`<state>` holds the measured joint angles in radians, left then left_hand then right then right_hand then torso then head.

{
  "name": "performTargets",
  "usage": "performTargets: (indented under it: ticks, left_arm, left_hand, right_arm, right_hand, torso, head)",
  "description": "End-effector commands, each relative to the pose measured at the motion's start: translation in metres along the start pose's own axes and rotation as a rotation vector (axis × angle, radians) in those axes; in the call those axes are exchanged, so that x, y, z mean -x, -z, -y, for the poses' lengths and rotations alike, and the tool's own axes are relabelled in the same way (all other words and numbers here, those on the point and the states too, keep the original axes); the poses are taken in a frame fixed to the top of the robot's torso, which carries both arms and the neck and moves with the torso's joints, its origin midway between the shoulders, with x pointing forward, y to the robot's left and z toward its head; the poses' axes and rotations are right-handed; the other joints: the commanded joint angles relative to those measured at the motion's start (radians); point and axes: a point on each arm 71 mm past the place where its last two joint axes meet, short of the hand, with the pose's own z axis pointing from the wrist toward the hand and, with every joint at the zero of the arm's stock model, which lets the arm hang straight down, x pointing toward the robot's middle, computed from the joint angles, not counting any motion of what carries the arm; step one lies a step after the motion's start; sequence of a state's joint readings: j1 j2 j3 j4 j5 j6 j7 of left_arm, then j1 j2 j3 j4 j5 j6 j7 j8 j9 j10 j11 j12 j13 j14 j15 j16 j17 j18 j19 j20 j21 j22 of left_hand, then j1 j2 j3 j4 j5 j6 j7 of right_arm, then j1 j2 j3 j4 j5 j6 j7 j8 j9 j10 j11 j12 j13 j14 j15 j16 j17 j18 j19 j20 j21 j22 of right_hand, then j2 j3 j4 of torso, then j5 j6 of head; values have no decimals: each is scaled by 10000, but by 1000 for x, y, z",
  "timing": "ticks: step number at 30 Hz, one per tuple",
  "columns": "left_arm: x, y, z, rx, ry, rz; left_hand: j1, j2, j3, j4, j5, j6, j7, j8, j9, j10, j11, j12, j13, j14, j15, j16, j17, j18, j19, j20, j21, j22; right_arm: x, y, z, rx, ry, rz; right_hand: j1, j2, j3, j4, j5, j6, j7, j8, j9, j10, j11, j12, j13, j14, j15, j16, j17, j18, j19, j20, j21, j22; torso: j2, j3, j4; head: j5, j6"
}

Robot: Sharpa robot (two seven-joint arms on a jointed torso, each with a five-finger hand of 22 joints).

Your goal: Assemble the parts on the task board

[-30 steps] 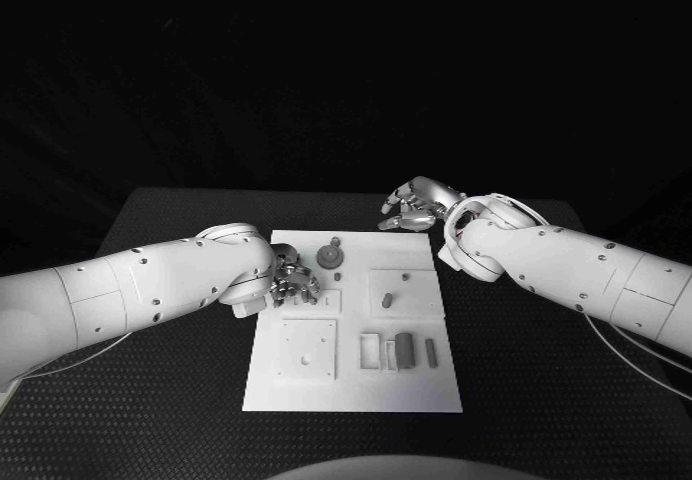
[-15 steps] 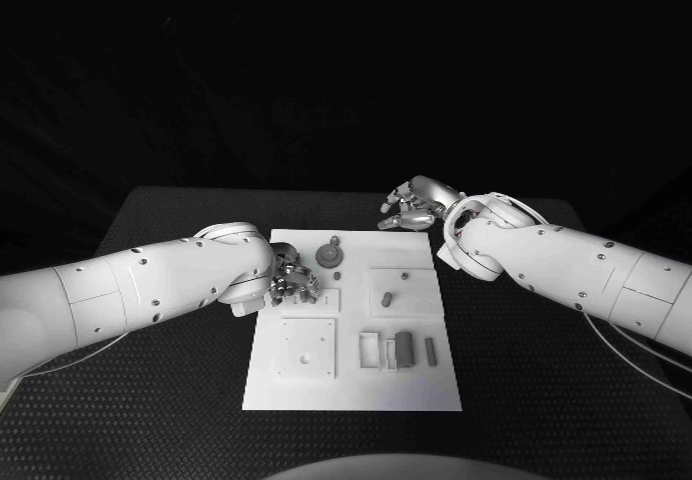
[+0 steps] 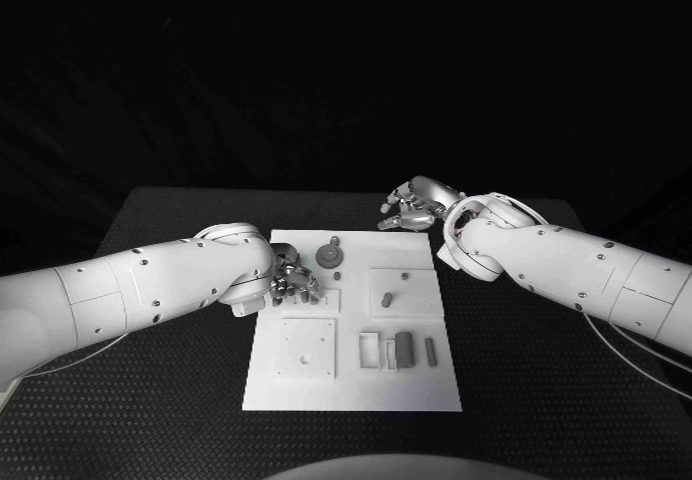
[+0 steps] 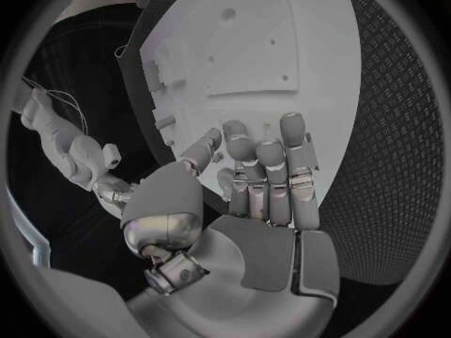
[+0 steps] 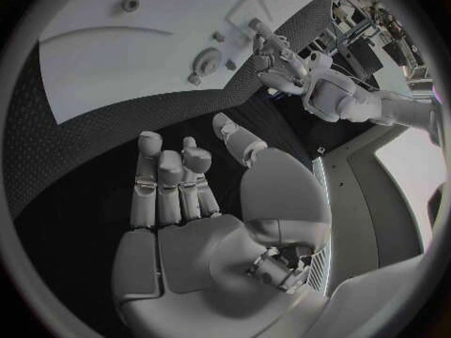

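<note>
Head view: white task board [image 3: 355,390] lies mid-counter [image 3: 159,400], long side running away from the robot. Left hand [image 3: 293,280] sits over the board's left edge, about halfway up, fingers curled down close to a small square block there; can't tell if anything is pinched. Just beside it, toward the far end, a grey round part [image 3: 332,257] stands on the board. A small peg [image 3: 387,298] stands in the right-hand square, and slim bar parts [image 3: 405,350] lie side by side nearer the robot. Right hand [image 3: 415,206] hovers past the board's far right corner, fingers loosely bent, nothing in it. Left wrist view: left hand [image 4: 258,176] fingers half-curled over the board [image 4: 244,45], grip contents unclear. Right wrist view: right hand [image 5: 183,195] open, fingers apart over dark counter [image 5: 56,135], board [image 5: 141,45] beyond the fingertips.
</note>
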<state>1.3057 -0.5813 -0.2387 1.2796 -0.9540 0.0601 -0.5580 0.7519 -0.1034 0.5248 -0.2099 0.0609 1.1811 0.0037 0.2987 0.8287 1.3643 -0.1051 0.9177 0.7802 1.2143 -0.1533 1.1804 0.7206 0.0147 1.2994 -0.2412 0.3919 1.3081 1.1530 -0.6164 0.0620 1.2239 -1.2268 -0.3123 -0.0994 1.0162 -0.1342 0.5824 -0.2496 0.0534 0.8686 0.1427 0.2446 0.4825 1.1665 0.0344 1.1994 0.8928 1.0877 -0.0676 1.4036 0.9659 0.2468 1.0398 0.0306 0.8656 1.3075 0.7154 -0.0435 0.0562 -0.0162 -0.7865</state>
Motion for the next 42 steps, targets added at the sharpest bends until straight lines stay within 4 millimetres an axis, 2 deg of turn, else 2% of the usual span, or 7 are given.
performTargets:
  ticks: [1, 13, 18, 23, 28, 34, 42]
  left_arm:
    - [0, 0, 2, -120, 111, 44]
    - [2, 1, -2, -157, 371, 221]
    - [6, 6, -9, -187, 716, 330]
    - [26, 15, -8, -301, 1044, 665]
    - [57, 21, -12, -118, 1178, 1222]
    - [81, 15, -20, 429, 1109, 1527]
    - [97, 3, -17, 939, 393, 1960]
  left_hand:
    - [-130, -238, -79, 97, -125, -67, 57, -51, 18, -44, 32, 53, -13, -82, 3, 72, -18, 59, 17, -43, -50, 78]
    - [-504, -341, -715, -160, -124, -132, 70, -125, 73, -101, 44, 100, 20, -164, -20, 174, -56, 75, -19, -64, -106, 114]
    - [-607, -224, -1028, -461, -122, -135, 64, -164, 108, -134, 38, 108, 25, -208, -45, 218, -103, 84, -20, -81, -155, 114]
    - [-609, -175, -1059, -513, -122, -133, 63, -175, 114, -137, 37, 107, 23, -214, -44, 229, -115, 83, -19, -82, -167, 114]
    - [-591, -124, -1074, -562, -122, -126, 61, -184, 120, -128, 35, 117, 25, -212, -44, 248, -124, 83, -7, -85, -171, 118]
    - [-603, -84, -1095, -586, -122, -127, 62, -198, 123, -117, 35, 133, 32, -205, -46, 270, -131, 82, 10, -87, -171, 122]
    - [-636, 21, -1132, -626, -122, -167, 80, -245, 124, -146, 52, 140, 38, -235, -48, 290, -155, 74, 1, -84, -196, 125]
  right_arm:
    - [-1, 0, 0, 57, 3, -91]
    - [0, 0, 0, 28, -43, -71]
    - [0, 0, 2, -15, -36, -46]
    - [1, 0, 4, -79, -65, -10]
    - [2, 0, 5, -104, -60, -2]
    - [1, 0, 5, -99, -65, -3]
    - [1, 0, 3, -57, -78, -33]
  right_hand:
    - [-6, 95, -39, 8, -6, 9, 42, -11, -9, -70, -16, -25, -14, -31, -51, -46, -13, 150, -53, 26, -51, 20]
    - [-62, 84, -66, 38, -7, -9, 47, -21, -15, -77, -11, -23, -24, -39, -47, -47, -19, 150, -55, 35, -56, 23]
    - [-68, 84, -69, 43, -7, -14, 49, -24, -17, -79, -10, -23, -26, -41, -46, -47, -20, 150, -56, 36, -58, 24]
    - [-69, 83, -69, 44, -6, -17, 49, -26, -18, -81, -9, -23, -28, -42, -45, -47, -21, 150, -57, 36, -59, 24]
    - [-69, 84, -69, 44, -6, -18, 49, -26, -18, -81, -9, -22, -28, -42, -45, -47, -21, 150, -57, 36, -59, 24]
    - [-69, 84, -69, 44, -6, -18, 49, -26, -18, -81, -9, -22, -28, -42, -45, -47, -21, 150, -57, 36, -59, 24]
    - [-66, 84, -68, 43, -6, -20, 49, -27, -19, -81, -9, -22, -29, -42, -45, -47, -22, 150, -56, 35, -60, 25]
  torso:
    - [0, 4, -1]
    - [5, 3, -6]
    - [-6, -1, 6]
    - [-3, 11, -9]
    - [20, -1, -25]
    - [15, 4, -15]
    - [39, -5, -9]
  head:
    - [0, 1]
    - [-14, -7]
    - [-37, 52]
    - [-21, 154]
    - [-62, 211]
    - [-90, 247]
    - [-79, 281]
